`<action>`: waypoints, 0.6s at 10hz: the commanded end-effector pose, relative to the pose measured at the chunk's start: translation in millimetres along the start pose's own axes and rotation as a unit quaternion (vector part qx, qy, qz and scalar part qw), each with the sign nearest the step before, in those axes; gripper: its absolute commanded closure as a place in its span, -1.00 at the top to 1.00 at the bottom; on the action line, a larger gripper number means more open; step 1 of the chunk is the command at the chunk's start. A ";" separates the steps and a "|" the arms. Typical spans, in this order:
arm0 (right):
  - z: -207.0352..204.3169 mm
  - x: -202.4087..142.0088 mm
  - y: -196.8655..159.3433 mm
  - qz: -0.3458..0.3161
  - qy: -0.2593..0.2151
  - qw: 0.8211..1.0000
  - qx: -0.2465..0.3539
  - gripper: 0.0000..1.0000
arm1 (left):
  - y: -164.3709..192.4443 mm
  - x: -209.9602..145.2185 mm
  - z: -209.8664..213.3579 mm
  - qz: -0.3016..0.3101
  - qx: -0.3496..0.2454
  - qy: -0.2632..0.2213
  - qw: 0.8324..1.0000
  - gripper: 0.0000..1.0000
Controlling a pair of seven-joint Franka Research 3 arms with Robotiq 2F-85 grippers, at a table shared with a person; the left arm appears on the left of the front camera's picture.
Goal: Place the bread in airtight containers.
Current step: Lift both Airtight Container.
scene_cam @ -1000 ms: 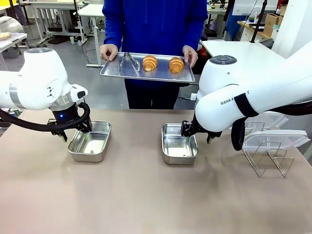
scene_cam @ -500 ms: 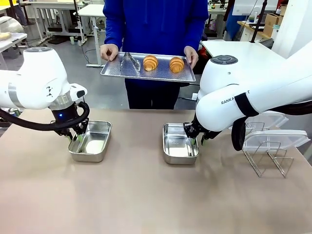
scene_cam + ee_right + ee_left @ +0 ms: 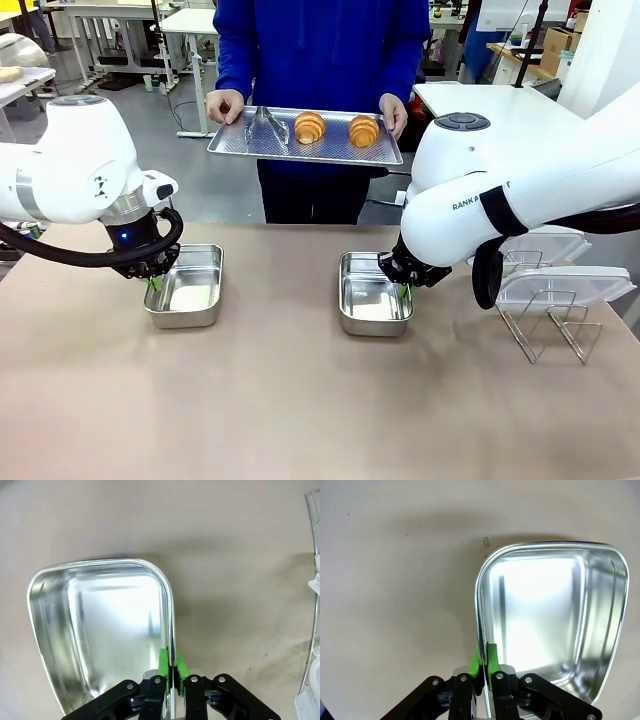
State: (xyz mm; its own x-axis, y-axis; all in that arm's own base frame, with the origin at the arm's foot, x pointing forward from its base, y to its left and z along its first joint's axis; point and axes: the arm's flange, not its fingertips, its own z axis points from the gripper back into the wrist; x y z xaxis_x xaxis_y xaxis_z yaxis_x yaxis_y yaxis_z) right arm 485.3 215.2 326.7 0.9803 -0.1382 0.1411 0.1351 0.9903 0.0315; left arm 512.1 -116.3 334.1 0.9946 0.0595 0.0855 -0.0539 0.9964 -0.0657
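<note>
A: Your left hand [image 3: 484, 655] is clenched on the rim of the left pan [image 3: 185, 290], your right hand [image 3: 172, 662] on the right pan [image 3: 373, 300]; both pans rest on the bench [image 3: 300, 400].
B: What can go wrong?
A: If you drag a pan by that thin rim, it may tip or slip free. The person's tray [image 3: 335, 150], held beyond the bench, carries both croissants [image 3: 309, 127]; a shifted pan means one lands outside.

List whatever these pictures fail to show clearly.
Front view: left tool fingertips, mostly hidden by the left arm and the left pan wall.
Front view: right tool fingertips at the right pan, mostly masked by the right arm.
Front view: clear lids on the wire rack, partly behind the right arm; count unclear.
Right wrist view: a lid, cut off by the right edge.
</note>
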 end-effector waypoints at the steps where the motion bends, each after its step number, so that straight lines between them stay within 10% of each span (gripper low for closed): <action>1: -1.8 -0.8 -2.2 -0.008 -0.003 1.000 0.011 -1.00 | 0.0 -2.5 4.3 0.015 0.005 -0.015 1.000 -1.00; 6: 61.2 13.5 -5.3 0.022 0.018 0.999 0.014 -1.00 | -26.7 6.2 69.2 0.001 -0.023 0.000 1.000 -1.00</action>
State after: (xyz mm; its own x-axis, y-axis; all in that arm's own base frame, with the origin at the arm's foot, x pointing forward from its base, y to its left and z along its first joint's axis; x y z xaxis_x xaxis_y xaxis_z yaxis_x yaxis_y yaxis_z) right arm 487.5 209.2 363.8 0.9867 -0.1247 0.1042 0.1214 0.9919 0.0373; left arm 514.4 -130.4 386.8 0.9931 0.0545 0.1037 -0.0455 0.9952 -0.0868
